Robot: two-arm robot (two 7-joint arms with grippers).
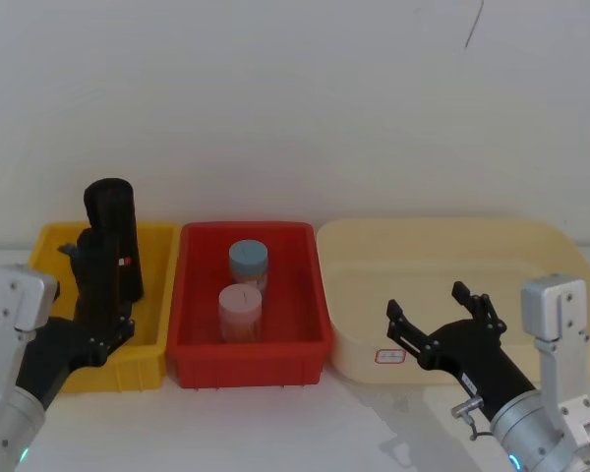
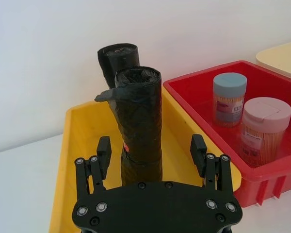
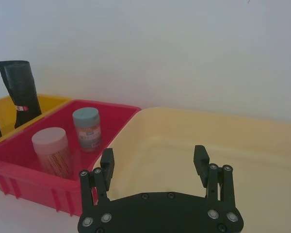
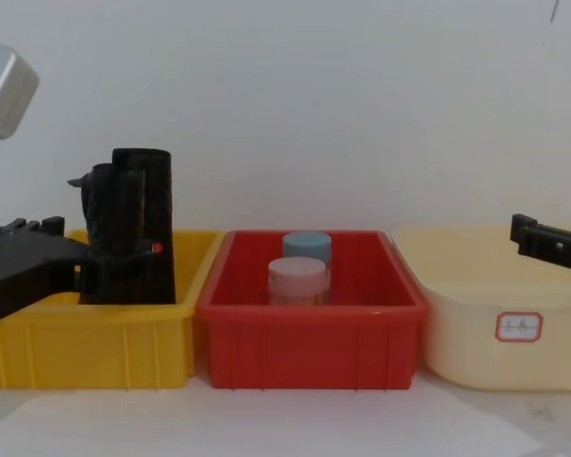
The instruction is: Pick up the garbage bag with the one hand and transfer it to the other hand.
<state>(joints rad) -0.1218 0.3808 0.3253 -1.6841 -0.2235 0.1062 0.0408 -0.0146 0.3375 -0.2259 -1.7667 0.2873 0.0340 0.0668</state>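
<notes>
While left gripper (image 2: 151, 142) gapes, slimmer roll (image 2: 140, 116) fronts garbage bag (image 2: 117, 58) in yellow bin (image 2: 82, 126); right gripper (image 3: 154, 154) spread at tub (image 3: 223, 131).

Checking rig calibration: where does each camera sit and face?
Head view: high, facing forward and down onto three bins; left gripper at the yellow bin, right gripper by the cream bin.
Chest view: low, facing level across the table at the bins' sides; both grippers show at its edges.
Left wrist view: behind the open left jaws, facing the garbage bag.
Right wrist view: behind the open right jaws, facing the cream bin.
Shared: all four show the red bin and its two jars.
</notes>
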